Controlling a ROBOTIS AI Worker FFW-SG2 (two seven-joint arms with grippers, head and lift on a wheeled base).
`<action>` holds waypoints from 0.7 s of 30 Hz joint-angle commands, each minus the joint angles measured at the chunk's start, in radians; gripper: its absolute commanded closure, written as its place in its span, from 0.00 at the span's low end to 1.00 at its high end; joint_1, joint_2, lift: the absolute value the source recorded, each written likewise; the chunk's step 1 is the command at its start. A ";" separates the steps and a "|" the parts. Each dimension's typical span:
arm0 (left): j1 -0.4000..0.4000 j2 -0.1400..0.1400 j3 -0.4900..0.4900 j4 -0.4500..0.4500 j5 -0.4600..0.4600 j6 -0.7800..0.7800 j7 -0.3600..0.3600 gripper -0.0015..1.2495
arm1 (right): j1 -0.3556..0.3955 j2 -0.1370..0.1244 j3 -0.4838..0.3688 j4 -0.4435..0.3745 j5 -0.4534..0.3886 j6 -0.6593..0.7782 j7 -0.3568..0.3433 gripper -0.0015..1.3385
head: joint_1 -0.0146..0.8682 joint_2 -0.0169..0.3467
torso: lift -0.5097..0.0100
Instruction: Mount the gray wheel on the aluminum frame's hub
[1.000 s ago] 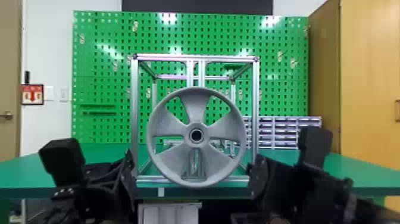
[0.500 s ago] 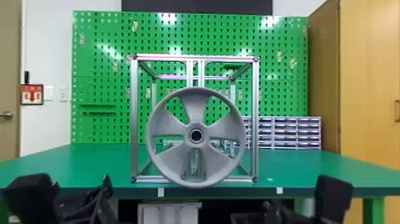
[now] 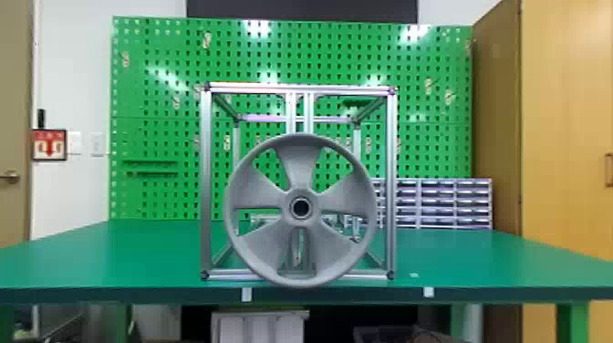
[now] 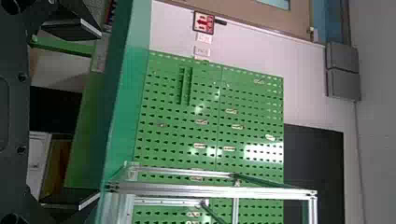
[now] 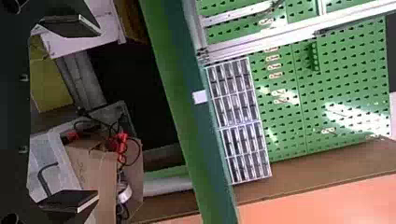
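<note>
We judge the wheel (image 3: 301, 191) mounted on the frame (image 3: 206, 182), little left to do; left hand (image 4: 99, 115) and right hand (image 5: 99, 113) gape wide, empty

Ops: Room at the sides?
Me: Yep, I can pass above the green table (image 3: 91, 255), left or right of the frame (image 3: 228, 275).
Ops: Near face?
Me: Wheel (image 3: 260, 200) blocks the low middle. Narrow slots between its rim (image 3: 298, 138) and the side uprights (image 3: 206, 182). Above it, I've got gaps either side of the twin center posts (image 3: 309, 114), capped by the top bar (image 3: 255, 88).
Ops: Far side?
Me: Pegboard (image 3: 155, 100) behind, drawer unit (image 3: 438, 202) far right.
</note>
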 commanded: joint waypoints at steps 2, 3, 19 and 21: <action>0.050 -0.012 0.007 0.048 -0.028 -0.036 -0.025 0.08 | 0.064 0.029 0.013 0.059 0.093 -0.120 0.038 0.06 | 0.01 0.06 | 0.02; 0.056 -0.012 0.003 0.058 -0.028 -0.051 -0.025 0.09 | 0.075 0.034 0.016 0.074 0.103 -0.152 0.041 0.06 | 0.01 0.06 | 0.02; 0.131 -0.024 -0.053 0.212 -0.129 -0.194 -0.109 0.09 | 0.181 0.117 0.058 0.289 0.263 -0.496 0.075 0.06 | 0.01 0.06 | 0.02; 0.135 -0.030 -0.050 0.222 -0.138 -0.200 -0.115 0.09 | 0.185 0.123 0.062 0.304 0.267 -0.498 0.076 0.06 | 0.01 0.06 | 0.02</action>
